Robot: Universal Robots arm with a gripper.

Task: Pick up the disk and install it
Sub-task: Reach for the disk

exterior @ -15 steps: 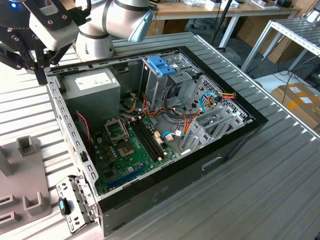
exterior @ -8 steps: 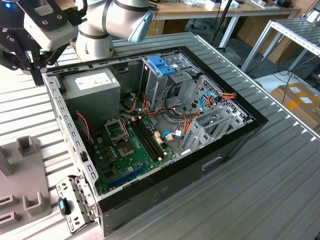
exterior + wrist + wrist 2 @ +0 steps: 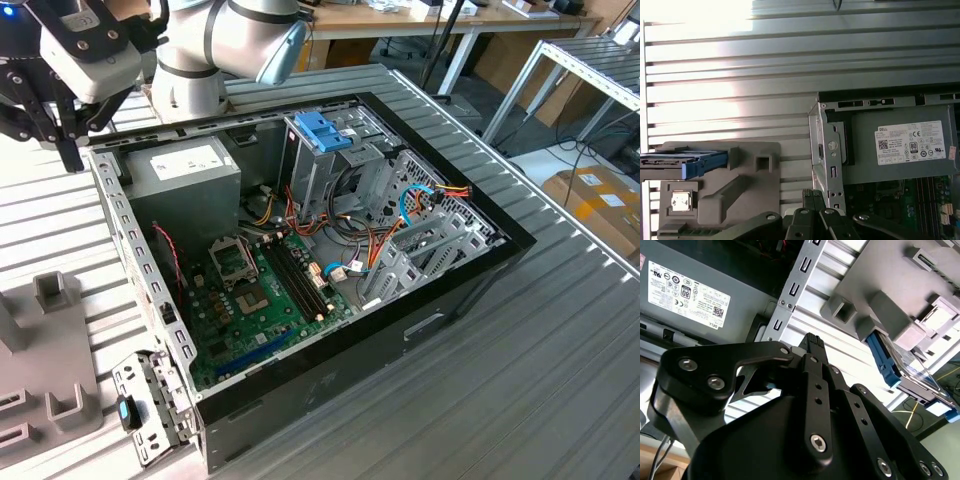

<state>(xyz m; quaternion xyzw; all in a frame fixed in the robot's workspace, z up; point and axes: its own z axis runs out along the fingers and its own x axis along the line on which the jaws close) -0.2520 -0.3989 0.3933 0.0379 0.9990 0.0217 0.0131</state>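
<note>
One arm on the job, and its black gripper (image 3: 72, 150) hangs at ten o'clock of the open black computer case (image 3: 440, 300) in the exterior view, just outside that corner. The jaws are pinched together and empty; the ribbed fingertips (image 3: 808, 196) meet in the first wrist view.

Into the case now. A grey power-supply box with a white sticker (image 3: 185, 180) fills the ten o'clock corner. A green motherboard (image 3: 260, 300) lies flat on the floor towards seven o'clock. A metal drive cage (image 3: 320, 175) topped by a blue plastic handle (image 3: 322, 130) stands at twelve, and a tangle of red, orange and blue cables (image 3: 400, 215) spills out at two.

Outside, on the ribbed aluminium table (image 3: 520, 380), a grey moulded fixture (image 3: 740, 165) sits at eight o'clock of the case. The flat silver-grey disk with blue side rails (image 3: 675, 161) is slotted into it, seen edge-on in the first wrist view. It sits at the fixture's end farthest from the case, well apart from the gripper.
</note>
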